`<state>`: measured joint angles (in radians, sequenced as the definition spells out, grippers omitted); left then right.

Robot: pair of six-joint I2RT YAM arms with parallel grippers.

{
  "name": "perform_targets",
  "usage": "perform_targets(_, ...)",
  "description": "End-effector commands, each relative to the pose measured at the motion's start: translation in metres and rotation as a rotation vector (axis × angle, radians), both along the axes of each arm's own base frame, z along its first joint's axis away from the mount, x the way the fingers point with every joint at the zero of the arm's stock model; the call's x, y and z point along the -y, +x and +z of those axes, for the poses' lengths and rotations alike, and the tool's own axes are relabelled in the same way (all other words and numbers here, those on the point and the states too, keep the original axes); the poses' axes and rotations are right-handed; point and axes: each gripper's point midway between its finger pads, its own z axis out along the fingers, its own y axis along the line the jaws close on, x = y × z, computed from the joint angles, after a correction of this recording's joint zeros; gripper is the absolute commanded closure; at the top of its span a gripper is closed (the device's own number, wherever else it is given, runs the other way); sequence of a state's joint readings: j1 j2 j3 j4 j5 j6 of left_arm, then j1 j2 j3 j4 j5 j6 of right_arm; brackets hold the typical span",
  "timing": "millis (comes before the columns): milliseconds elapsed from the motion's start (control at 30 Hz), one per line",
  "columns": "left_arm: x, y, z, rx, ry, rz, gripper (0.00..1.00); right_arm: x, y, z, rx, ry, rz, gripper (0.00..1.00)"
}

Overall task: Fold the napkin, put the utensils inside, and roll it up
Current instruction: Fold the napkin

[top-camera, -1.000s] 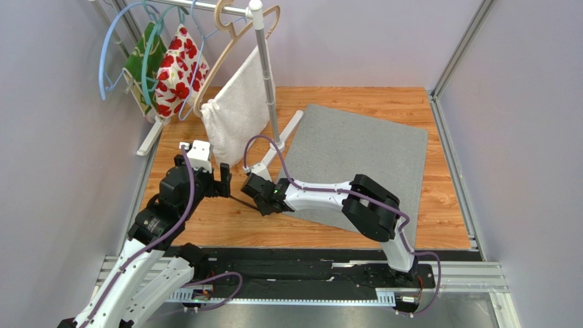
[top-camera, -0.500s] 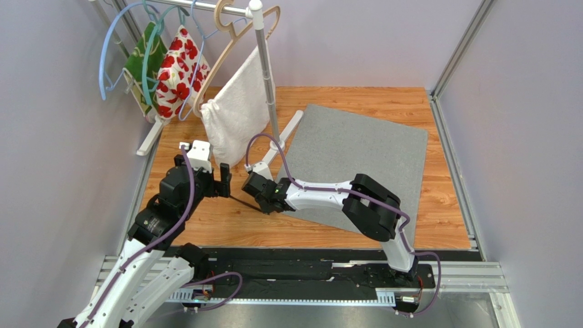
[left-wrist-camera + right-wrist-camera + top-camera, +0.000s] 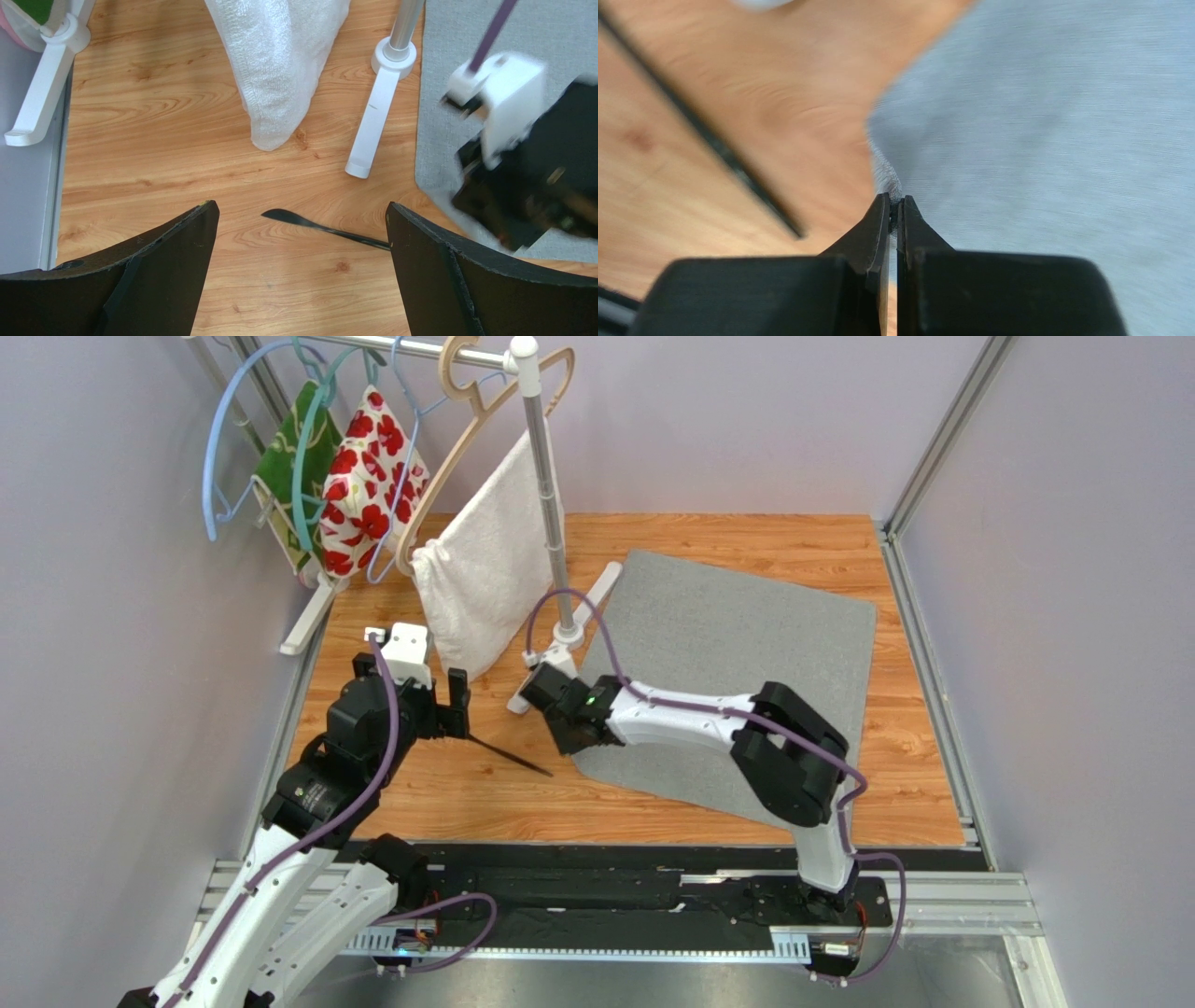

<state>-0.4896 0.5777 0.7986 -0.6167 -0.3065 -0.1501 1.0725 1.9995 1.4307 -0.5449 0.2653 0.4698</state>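
Right claw [image 3: 894,203] tight on napkin [image 3: 1053,140] edge; left claw [image 3: 300,210] wide above utensil [image 3: 326,229] on wooden table [image 3: 175,126].

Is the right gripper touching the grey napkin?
Touching. The right wrist view shows the right gripper shut on the edge of the napkin, the fabric pinched between its tips.

This is a robotics lab test cell, not a home. Plain pale lilac wall panels [image 3: 730,420] box in a small wood-grain tabletop [image 3: 421,805], and a bare aluminium frame strut [image 3: 944,434] runs down the upper right of the top view. Along the bottom edge, a white-and-black left robot arm [image 3: 281,910] and a matching right robot arm [image 3: 673,721] rise from a black metal mounting rail [image 3: 631,896], trailing exposed purple cables [image 3: 382,742]. At the upper left, a white tubular clothes rack [image 3: 546,490] hung with a light blue plastic hanger [image 3: 211,469] stands on the tabletop itself.
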Motion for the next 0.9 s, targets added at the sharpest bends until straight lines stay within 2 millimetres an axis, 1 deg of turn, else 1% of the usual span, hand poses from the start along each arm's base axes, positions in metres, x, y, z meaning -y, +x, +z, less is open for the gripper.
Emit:
perform_targets(0, -0.004, 0.004, 0.006, 0.03, 0.008, 0.02, 0.02, 0.08, 0.066, 0.053, 0.099, -0.017, -0.173, 1.0)
perform_targets(33, -0.004, 0.004, 0.006, 0.029, 0.007, 0.021, 0.02, 0.114, 0.088, 0.054, 0.114, -0.043, -0.254, 1.0)
perform_targets(100, -0.004, 0.003, 0.004, 0.025, 0.009, 0.021, 0.02, 0.147, 0.111, 0.065, 0.142, -0.061, -0.309, 1.0)
perform_targets(133, -0.003, 0.004, 0.004, 0.024, 0.01, 0.021, 0.02, 0.178, 0.13, 0.072, 0.16, -0.07, -0.383, 1.0)
perform_targets(200, -0.003, 0.004, 0.005, 0.027, 0.008, 0.021, 0.02, 0.208, 0.152, 0.081, 0.193, -0.107, -0.416, 1.0)
perform_targets(233, -0.004, 0.004, 0.004, 0.024, 0.011, 0.02, 0.02, 0.242, 0.168, 0.079, 0.212, -0.167, -0.485, 1.0)
perform_targets(267, -0.003, 0.003, 0.004, 0.025, 0.007, 0.02, 0.02, 0.258, 0.181, 0.084, 0.238, -0.2, -0.518, 1.0)
perform_targets(300, -0.003, 0.003, 0.004, 0.025, 0.008, 0.019, 0.02, 0.276, 0.19, 0.084, 0.248, -0.255, -0.531, 1.0)
perform_targets(333, -0.003, 0.003, 0.004, 0.025, 0.006, 0.019, 0.02, 0.309, 0.201, 0.086, 0.256, -0.3, -0.608, 1.0)
perform_targets(367, -0.003, 0.003, 0.004, 0.023, 0.009, 0.018, 0.02, 0.323, 0.207, 0.074, 0.232, -0.335, -0.627, 1.0)
perform_targets(400, -0.003, 0.004, 0.004, 0.024, 0.009, 0.019, 0.02, 0.335, 0.218, 0.079, 0.243, -0.34, -0.65, 1.0)
perform_targets(433, -0.003, 0.004, 0.004, 0.024, 0.009, 0.019, 0.02, 0.36, 0.224, 0.076, 0.233, -0.361, -0.7, 1.0)
perform_targets(467, -0.004, 0.003, 0.004, 0.024, 0.008, 0.021, 0.02, 0.371, 0.229, 0.068, 0.217, -0.382, -0.716, 1.0)
perform_targets(500, -0.004, 0.003, 0.004, 0.024, 0.01, 0.022, 0.02, 0.388, 0.238, 0.074, 0.228, -0.382, -0.754, 1.0)
perform_targets(567, -0.005, 0.003, 0.004, 0.025, 0.012, 0.028, 0.02, 0.403, 0.246, 0.076, 0.23, -0.396, -0.769, 1.0)
perform_targets(600, -0.006, 0.003, 0.004, 0.026, 0.013, 0.029, 0.02, 0.415, 0.254, 0.077, 0.237, -0.398, -0.792, 1.0)
perform_targets(633, -0.006, 0.003, 0.004, 0.027, 0.014, 0.03, 0.02, 0.422, 0.256, 0.077, 0.236, -0.415, -0.799, 1.0)
perform_targets(667, -0.006, 0.003, 0.004, 0.026, 0.015, 0.03, 0.02, 0.428, 0.259, 0.077, 0.237, -0.421, -0.811, 1.0)
perform_targets(700, -0.005, 0.003, 0.004, 0.026, 0.014, 0.029, 0.02, 0.44, 0.26, 0.071, 0.223, -0.432, -0.832, 1.0)
perform_targets(733, -0.005, 0.004, 0.004, 0.024, 0.015, 0.029, 0.02, 0.446, 0.265, 0.073, 0.229, -0.43, -0.848, 1.0)
perform_targets(767, -0.005, 0.004, 0.003, 0.023, 0.016, 0.029, 0.02, 0.451, 0.265, 0.072, 0.224, -0.434, -0.858, 1.0)
perform_targets(800, -0.005, 0.004, 0.003, 0.021, 0.016, 0.027, 0.02, 0.46, 0.267, 0.067, 0.214, -0.441, -0.872, 1.0)
perform_targets(867, -0.004, 0.004, 0.002, 0.018, 0.016, 0.025, 0.02, 0.468, 0.272, 0.069, 0.22, -0.448, -0.886, 1.0)
